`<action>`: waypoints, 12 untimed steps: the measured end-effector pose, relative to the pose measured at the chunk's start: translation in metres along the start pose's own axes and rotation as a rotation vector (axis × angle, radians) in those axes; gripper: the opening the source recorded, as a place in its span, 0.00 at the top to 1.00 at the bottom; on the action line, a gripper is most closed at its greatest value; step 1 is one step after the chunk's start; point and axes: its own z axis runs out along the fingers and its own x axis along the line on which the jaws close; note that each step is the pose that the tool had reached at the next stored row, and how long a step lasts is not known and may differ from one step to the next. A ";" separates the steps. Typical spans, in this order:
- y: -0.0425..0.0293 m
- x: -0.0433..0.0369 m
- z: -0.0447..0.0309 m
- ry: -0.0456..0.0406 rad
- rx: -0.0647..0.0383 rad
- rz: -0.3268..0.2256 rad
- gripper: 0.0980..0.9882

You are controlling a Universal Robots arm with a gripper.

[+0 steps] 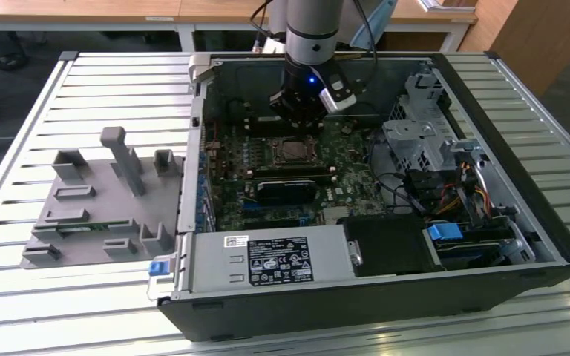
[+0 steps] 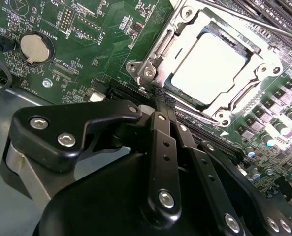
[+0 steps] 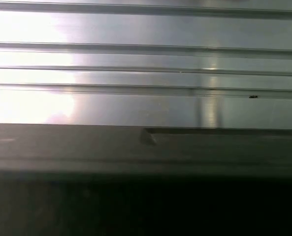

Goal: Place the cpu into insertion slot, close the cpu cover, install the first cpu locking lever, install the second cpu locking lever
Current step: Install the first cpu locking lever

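Plainly, the second wrist view gives what the exterior view cannot: the cpu (image 2: 208, 69) sits in the insertion slot (image 2: 187, 97), its pale top showing through the window of the cpu cover (image 2: 160, 46), which lies flat over it. The gripper (image 2: 160, 101) has its black fingers (image 2: 163, 147) pressed together at the tips, just beside the cover's near corner (whether they pinch anything there I cannot tell). A coin-cell battery (image 2: 36, 47) sits on the green motherboard (image 2: 101, 29), well apart from the socket. The first wrist view looks past a dark edge (image 3: 136, 152) to the slatted aluminium table (image 3: 146, 34). In the exterior view, from its left, comes a grey plastic fixture (image 1: 107, 200), then the open computer case (image 1: 542, 222). The arm (image 1: 315, 30) reaches down into the case above the socket. A power supply (image 1: 265, 259) lies along the near side and a drive cage (image 1: 418, 141) stands at the right. Wooden desks (image 1: 116, 9) stand behind.
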 end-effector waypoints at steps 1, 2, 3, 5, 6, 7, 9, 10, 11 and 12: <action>0.0000 0.0000 0.0001 0.0000 0.000 0.000 0.99; 0.0000 0.0000 0.0004 0.0000 0.000 0.000 0.99; 0.0000 0.0000 0.0007 0.0001 0.001 0.000 0.99; -0.0001 0.0001 0.0015 0.0005 0.004 0.000 0.99; -0.0001 0.0001 0.0017 0.0005 0.005 0.000 0.99; 0.0001 -0.0002 0.0023 -0.0010 0.003 0.000 0.99; 0.0001 -0.0001 0.0022 -0.0003 0.004 0.000 0.99; 0.0000 0.0000 0.0019 0.0000 0.004 0.000 0.99; 0.0000 0.0000 0.0015 0.0001 0.004 0.000 0.99; 0.0000 0.0000 0.0009 0.0001 0.004 0.000 0.99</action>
